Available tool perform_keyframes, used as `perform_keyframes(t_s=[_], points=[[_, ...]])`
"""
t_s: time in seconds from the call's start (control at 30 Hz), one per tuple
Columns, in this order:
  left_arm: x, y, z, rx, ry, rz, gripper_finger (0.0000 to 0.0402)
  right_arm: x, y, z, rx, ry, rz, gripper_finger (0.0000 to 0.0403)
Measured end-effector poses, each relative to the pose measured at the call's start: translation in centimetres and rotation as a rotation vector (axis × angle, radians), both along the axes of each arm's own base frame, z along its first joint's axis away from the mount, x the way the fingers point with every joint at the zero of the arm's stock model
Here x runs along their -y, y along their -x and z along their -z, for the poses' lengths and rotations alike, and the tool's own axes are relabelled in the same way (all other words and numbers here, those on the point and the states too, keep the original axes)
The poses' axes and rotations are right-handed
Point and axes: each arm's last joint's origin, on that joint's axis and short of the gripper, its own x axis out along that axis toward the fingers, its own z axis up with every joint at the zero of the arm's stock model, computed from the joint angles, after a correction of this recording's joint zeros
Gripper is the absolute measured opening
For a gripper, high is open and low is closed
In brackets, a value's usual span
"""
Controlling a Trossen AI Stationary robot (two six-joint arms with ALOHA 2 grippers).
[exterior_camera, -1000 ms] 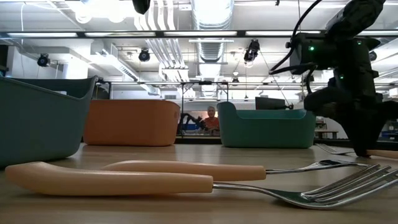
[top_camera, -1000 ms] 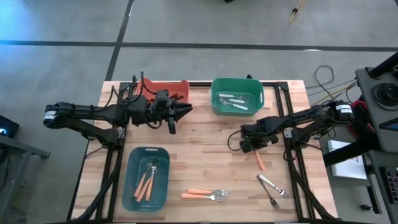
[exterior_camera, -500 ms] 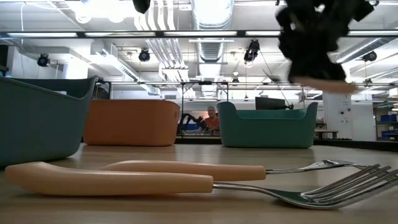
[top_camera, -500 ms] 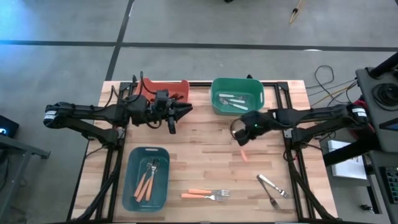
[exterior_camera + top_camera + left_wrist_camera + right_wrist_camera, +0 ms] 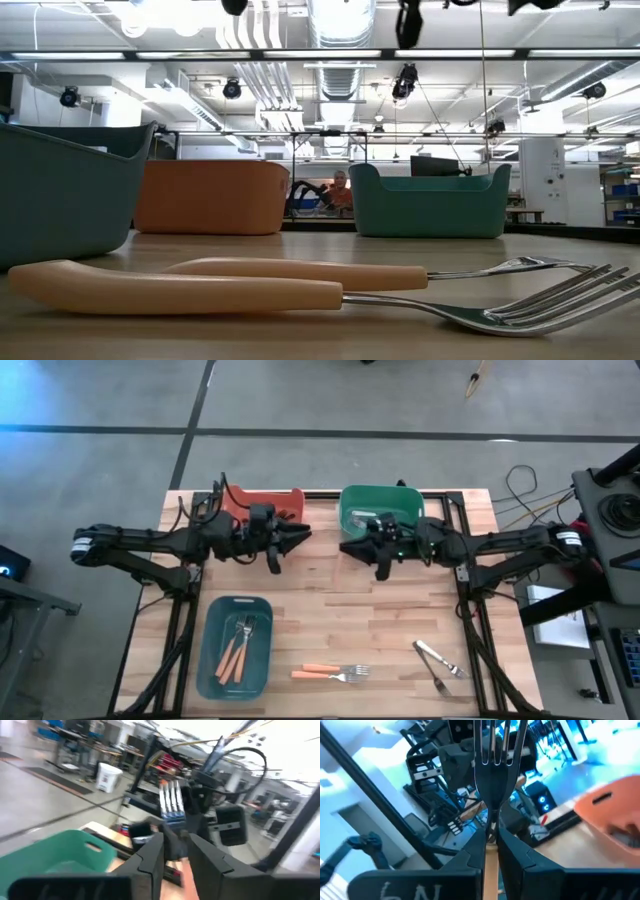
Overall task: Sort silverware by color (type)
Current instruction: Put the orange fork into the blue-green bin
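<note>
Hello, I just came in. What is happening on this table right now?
Two robot arms are sorting silverware into bins. The right gripper holds an orange-handled fork beside the green bin. The left gripper hovers near the red bin. Two orange-handled forks and two silver utensils lie on the table.

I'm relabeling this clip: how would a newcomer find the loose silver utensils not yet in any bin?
Start at the wooden table seen from above and go to its near edge, on the right arm's side. The silver utensils lie there crossed, right of the two orange-handled forks on bare wood. They alone lack coloured handles.
</note>
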Motion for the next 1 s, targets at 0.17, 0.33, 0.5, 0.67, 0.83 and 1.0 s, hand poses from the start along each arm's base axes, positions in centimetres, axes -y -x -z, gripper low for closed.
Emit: perform_keyframes(t_s=[0.17,0.33,0.5,0.67,0.83,1.0], points=[[0.9,-1.4,1.1,-0.034,0.012,0.155,0.0140,0.0,-2.2,-1.1,0.007,0.099,-0.037,0.0022],[1.2,-2.5,2.3,-0.083,0.022,0.157,0.0210,-0.1,-3.8,-2.6,-0.012,0.173,-0.070,0.0022],[1.4,-3.1,2.9,-0.093,0.021,0.210,0.0238,-0.1,-5.0,-3.1,-0.095,0.236,-0.074,0.0022],[1.5,-3.3,3.1,-0.099,0.021,0.237,0.0228,-0.1,-5.7,-3.3,-0.101,0.266,-0.084,0.0022],[1.5,-3.2,3.1,-0.103,0.026,0.235,0.0166,-0.1,-5.8,-3.3,-0.097,0.271,-0.089,0.0022],[1.4,-3.2,3.4,-0.142,0.043,0.228,0.0043,-0.1,-5.8,-3.4,-0.093,0.281,-0.090,0.0023]])
